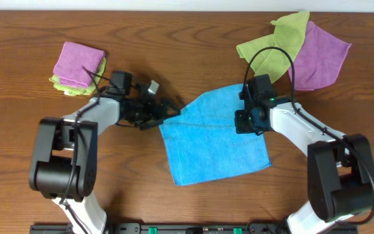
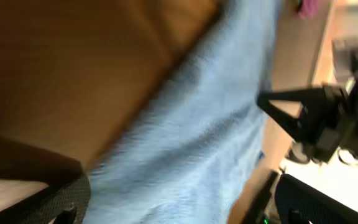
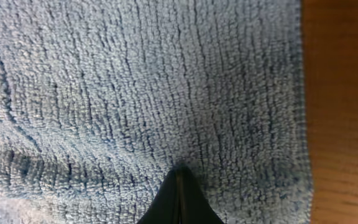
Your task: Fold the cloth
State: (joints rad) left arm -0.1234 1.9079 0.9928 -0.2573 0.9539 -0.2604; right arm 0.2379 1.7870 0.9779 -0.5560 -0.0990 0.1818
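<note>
One wooden bench (image 1: 193, 39) was occupied at its middle by the cloth (image 1: 213, 140), laid flat, unfolded and slightly askew. It was judged soft, light and limp, best pinched at two corners of one edge. The left end effector (image 1: 166, 112) was spread wide and empty at its left corner, while the right end effector (image 3: 179, 180) was closed tip-down on its right margin, nothing visibly gripped.

The surface (image 1: 174, 39) is brown wood with a fine grain running across it, evenly lit. A pale strip (image 1: 109, 4) runs beyond its far edge; what it is cannot be told.
</note>
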